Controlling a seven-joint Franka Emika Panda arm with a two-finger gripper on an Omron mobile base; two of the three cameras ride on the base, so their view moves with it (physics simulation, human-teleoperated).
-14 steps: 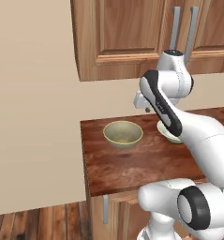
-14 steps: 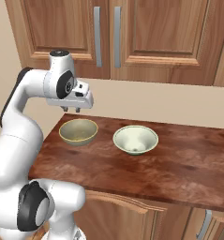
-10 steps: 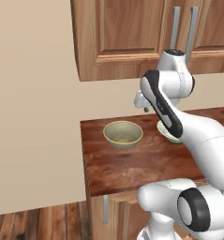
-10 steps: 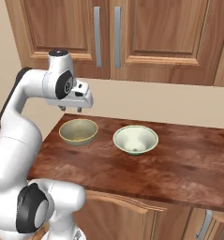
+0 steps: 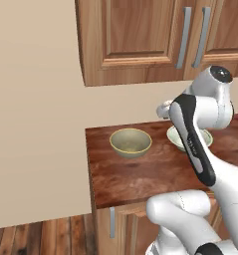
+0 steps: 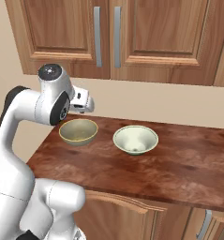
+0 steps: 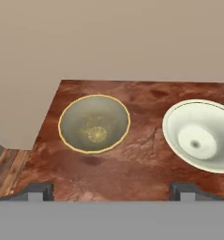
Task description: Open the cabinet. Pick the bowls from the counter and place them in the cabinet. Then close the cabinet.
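Observation:
The cabinet [image 5: 135, 35] [image 6: 146, 33] hangs on the wall above the counter [image 5: 140, 174] [image 6: 179, 159] [image 7: 132, 168], and both of its doors are shut. Two bowls stand on the counter: the olive-tan bowl [image 5: 131, 142] [image 6: 78, 131] [image 7: 94, 124] on the left and the pale white-green bowl [image 5: 178, 140] [image 6: 135, 139] [image 7: 202, 140] on the right, partly hidden by the arm in the left base view. My gripper [image 5: 164, 110] [image 6: 85, 107] [image 7: 112, 192] hovers over the counter near the olive-tan bowl. It is open, with nothing between its fingertips.
A beige wall runs behind the counter. The counter's left end [image 5: 88, 164] drops off to a wooden floor [image 5: 41, 239]. Below the counter is a base cabinet with a short grey handle [image 5: 112, 222] [image 6: 205, 225].
The arm's upper joint and hand have sunk a little toward the counter. The bowls and cabinet doors have not moved.

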